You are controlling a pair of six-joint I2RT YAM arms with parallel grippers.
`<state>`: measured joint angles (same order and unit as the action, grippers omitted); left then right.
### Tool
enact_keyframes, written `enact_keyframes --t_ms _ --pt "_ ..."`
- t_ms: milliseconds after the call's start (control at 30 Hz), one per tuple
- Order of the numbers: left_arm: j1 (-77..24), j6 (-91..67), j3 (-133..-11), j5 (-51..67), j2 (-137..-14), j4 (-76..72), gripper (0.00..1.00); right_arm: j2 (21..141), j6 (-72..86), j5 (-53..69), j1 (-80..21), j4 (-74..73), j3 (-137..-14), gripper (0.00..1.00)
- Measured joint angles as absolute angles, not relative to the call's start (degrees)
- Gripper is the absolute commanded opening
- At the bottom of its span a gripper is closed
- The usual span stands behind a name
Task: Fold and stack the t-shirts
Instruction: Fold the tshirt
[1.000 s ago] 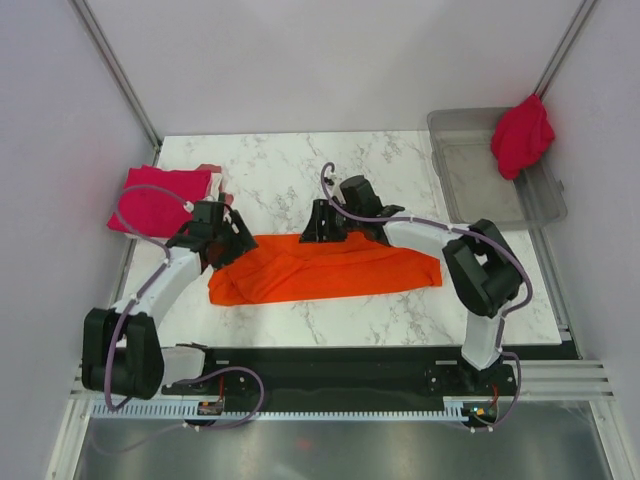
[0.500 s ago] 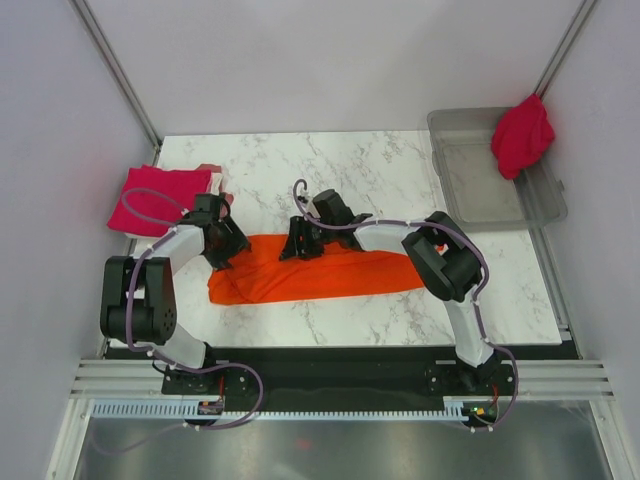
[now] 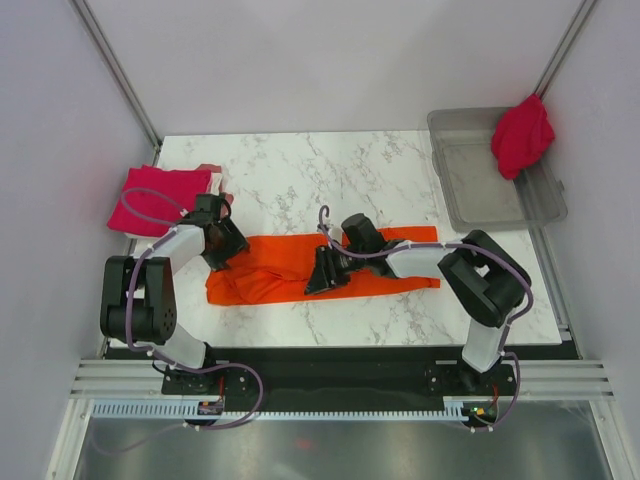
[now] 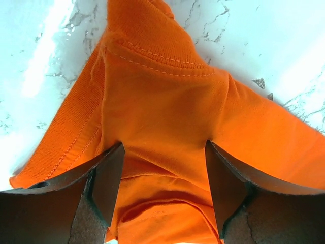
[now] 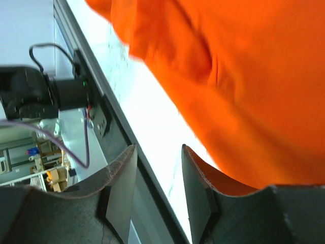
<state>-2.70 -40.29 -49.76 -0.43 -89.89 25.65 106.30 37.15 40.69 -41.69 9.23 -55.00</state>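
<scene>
An orange t-shirt (image 3: 270, 270) lies as a long, rumpled band across the middle of the marble table (image 3: 300, 170), running from left to right with both arms bent over it. The left gripper (image 4: 164, 144) sits at the band's left end with its jaws spread wide. Bunched orange cloth fills the space between them, and the stitched collar (image 4: 152, 48) lies just beyond the tips. The right gripper (image 5: 158, 147) hangs low over the middle of the shirt near its front edge. Its jaws stand a little apart, with only bright tabletop showing in the gap and orange cloth passing behind one finger. A folded crimson pile (image 3: 150, 200) rests at the table's far left edge, and a scrap of pale pink cloth (image 3: 212, 172) shows at its right corner. At the far right, a loose crimson shirt (image 3: 522, 135) is draped over the back corner of the grey bin (image 3: 480, 200), well apart from both arms.
</scene>
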Motion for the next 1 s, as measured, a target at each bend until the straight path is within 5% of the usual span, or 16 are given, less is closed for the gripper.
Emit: enact_keyframes --t_ms 367,667,1000 --pt "-2.63 -40.27 -49.52 -2.63 -86.30 27.40 0.74 100.12 34.48 41.25 -40.27 5.56 -52.51 0.76" --pt "-2.59 -40.29 -49.19 -2.07 -80.23 27.75 0.75 109.62 34.74 39.75 -41.04 6.37 -70.74 0.77" --pt "-2.59 -40.29 -51.57 0.14 -88.23 28.40 0.75 126.91 36.73 39.75 -44.62 6.92 -85.47 0.76"
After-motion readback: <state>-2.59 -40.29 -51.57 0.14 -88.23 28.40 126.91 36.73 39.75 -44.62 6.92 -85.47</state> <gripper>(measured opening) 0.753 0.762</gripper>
